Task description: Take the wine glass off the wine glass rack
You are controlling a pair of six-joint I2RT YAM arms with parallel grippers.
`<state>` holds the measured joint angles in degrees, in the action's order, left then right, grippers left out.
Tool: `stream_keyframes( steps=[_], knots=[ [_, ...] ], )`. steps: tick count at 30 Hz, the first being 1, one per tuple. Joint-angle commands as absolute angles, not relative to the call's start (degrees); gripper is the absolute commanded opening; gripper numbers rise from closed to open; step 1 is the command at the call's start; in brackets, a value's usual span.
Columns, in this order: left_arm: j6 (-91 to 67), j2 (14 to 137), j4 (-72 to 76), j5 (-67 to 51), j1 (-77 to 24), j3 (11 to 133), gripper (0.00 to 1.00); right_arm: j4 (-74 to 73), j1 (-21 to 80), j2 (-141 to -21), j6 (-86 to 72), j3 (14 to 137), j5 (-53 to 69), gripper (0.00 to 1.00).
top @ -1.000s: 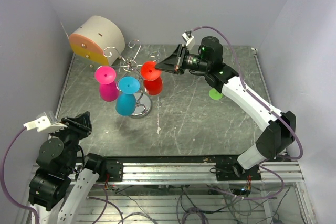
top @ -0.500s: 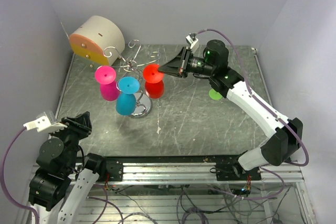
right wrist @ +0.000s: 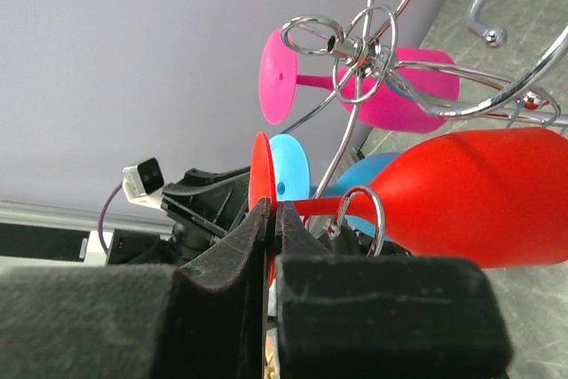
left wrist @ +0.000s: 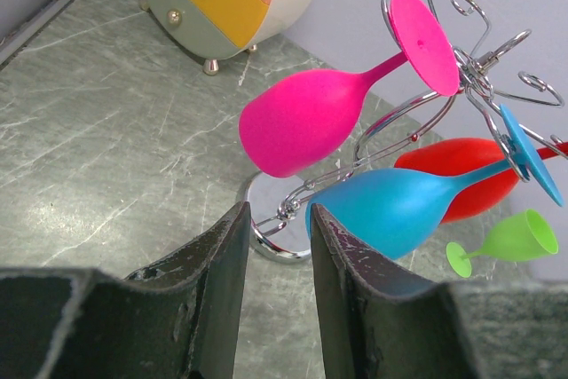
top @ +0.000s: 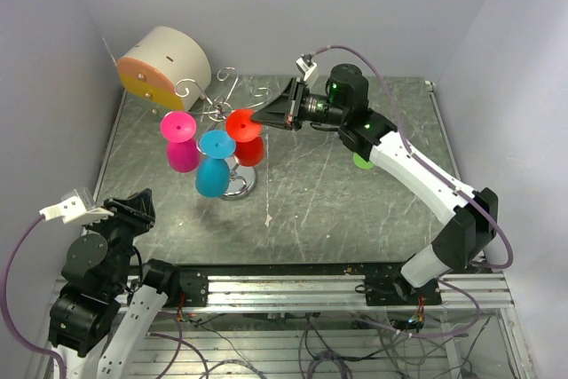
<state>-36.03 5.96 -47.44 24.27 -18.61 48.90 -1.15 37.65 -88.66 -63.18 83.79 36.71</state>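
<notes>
Right hand [top: 260, 119]: fingers pressed together, pinching edge-on the flat round foot of the red plastic wine glass [top: 251, 150]. The glass is at the hand's tips, foot uppermost and bowl lower, tilted, above the grey marbled worktop [top: 311, 201].

Wrist view: the stem runs from the pinched foot through a curl of the silver wire wine glass rack [right wrist: 355, 40], and the bowl lies beyond that curl. The glass is not yet clear of the rack.

A pink plastic wine glass [top: 182, 144] and a blue plastic wine glass [top: 213, 170] hang from neighbouring arms, just beside the red one.

Left hand [left wrist: 277, 219]: raised at the near left corner, fingers spread, nothing between them, well apart from the rack.

A small green plastic glass [left wrist: 515, 239] stands upright on the worktop.
</notes>
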Motion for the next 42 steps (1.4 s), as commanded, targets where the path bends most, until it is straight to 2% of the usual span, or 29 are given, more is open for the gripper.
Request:
stream_keyframes(
  steps=[1,7,16,22,26,30,36,42],
  knots=[
    [-36.5,5.4,-47.2,25.5,-19.2,49.0,0.44,-2.8,38.2,-90.5,-60.0,87.8,34.1,0.00],
    [-36.6,5.2,-47.2,25.5,-19.2,49.1,0.44,-3.4,37.7,-91.5,-58.0,88.2,28.5,0.00],
    [-36.5,5.2,-47.2,25.5,-19.2,49.1,0.44,2.3,33.9,-83.8,-59.6,78.5,21.4,0.00],
    [-36.1,5.7,-46.9,25.0,-19.2,49.0,0.44,-2.1,31.8,-75.7,-56.0,76.7,16.3,0.00],
    [-35.4,7.5,-46.1,23.0,-19.2,49.9,0.45,-9.1,31.6,-72.2,-47.3,79.8,15.7,0.00],
    [-38.4,12.8,-47.0,14.8,-19.2,56.0,0.47,-17.6,32.0,-68.4,-34.2,83.0,16.7,0.00],
    [-45.2,27.3,-45.5,-4.4,-19.2,71.5,0.53,-28.5,33.0,-61.9,-14.3,86.5,10.8,0.00],
    [-53.6,39.4,-41.1,-21.3,-19.2,80.6,0.55,-30.3,33.2,-59.0,-0.8,90.0,7.6,0.00]
  ],
)
